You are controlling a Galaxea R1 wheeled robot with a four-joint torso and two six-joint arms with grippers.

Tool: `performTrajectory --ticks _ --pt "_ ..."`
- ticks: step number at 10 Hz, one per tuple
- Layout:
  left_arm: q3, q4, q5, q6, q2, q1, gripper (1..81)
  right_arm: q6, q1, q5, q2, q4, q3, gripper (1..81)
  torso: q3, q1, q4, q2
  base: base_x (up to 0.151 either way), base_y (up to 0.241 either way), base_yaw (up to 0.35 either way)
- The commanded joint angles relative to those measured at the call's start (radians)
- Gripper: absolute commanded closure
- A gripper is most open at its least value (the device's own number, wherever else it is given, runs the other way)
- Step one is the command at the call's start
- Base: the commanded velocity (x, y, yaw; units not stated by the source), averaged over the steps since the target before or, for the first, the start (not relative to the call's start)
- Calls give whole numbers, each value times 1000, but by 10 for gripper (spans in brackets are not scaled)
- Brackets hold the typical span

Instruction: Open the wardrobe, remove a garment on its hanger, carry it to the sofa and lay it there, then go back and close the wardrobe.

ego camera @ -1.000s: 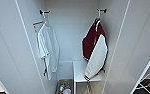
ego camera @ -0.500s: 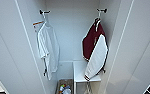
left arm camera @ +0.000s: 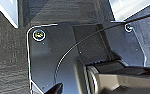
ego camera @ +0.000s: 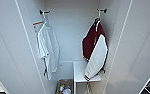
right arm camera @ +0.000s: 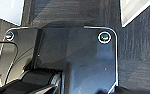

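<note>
Inside, open wardrobe (ego camera: 21,50), maroon garment (ego camera: 92,42) on hanger (ego camera: 99,18); end effector state impossible to tell.

The small coloured items (ego camera: 64,89) low in the wardrobe (ego camera: 21,50) are blurred beyond telling; the hanger (ego camera: 98,15) is largely hidden inside the garment (ego camera: 92,40)

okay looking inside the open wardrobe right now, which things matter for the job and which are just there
Part of the job:
- wardrobe, doors open
- maroon garment with white sleeves, hanging on the right
- its hanger, hooked on a black peg

Just there:
- white T-shirt, hanging on the left
- white shelf
- basket of small items on the wardrobe floor
</note>
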Motion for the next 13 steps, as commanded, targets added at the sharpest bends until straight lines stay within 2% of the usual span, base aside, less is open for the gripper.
performTrajectory --ticks 1,2,4,5,6,7,8,9,11,13 --pt "-5 10 46 10 -6 -38 10 10 -50 8 -17 143 -12 10 0 0 0 0 0 0 0" --pt "-6 10 46 10 -9 -37 10 8 -71 7 -17 217 -12 10 0 0 0 0 0 0 0" --pt "-8 9 46 9 -13 -38 10 -6 -88 2 -26 234 -12 10 0 0 0 0 0 0 0" --pt "-6 9 46 9 -13 -38 10 -42 -96 4 -28 261 -6 10 0 0 0 0 0 0 0" --pt "-6 9 46 9 -9 -38 10 -157 -105 8 -26 328 -4 10 0 -1 0 0 0 0 0" --pt "-6 8 67 9 -4 -37 10 -287 -107 11 -26 454 -6 10 0 -1 0 0 0 0 0" --pt "-3 7 88 9 2 -37 10 -370 -104 17 -23 548 -9 10 0 -1 0 0 0 0 0" --pt "-3 7 99 9 8 -37 10 -379 -97 7 -14 588 -12 10 0 0 0 0 0 0 0" --pt "0 12 162 10 24 -31 10 -389 -93 7 -3 587 -32 10 1 -1 0 0 0 0 0" --pt "1 35 164 10 25 -28 10 -394 -96 7 3 587 -42 10 1 -1 0 0 0 0 0"
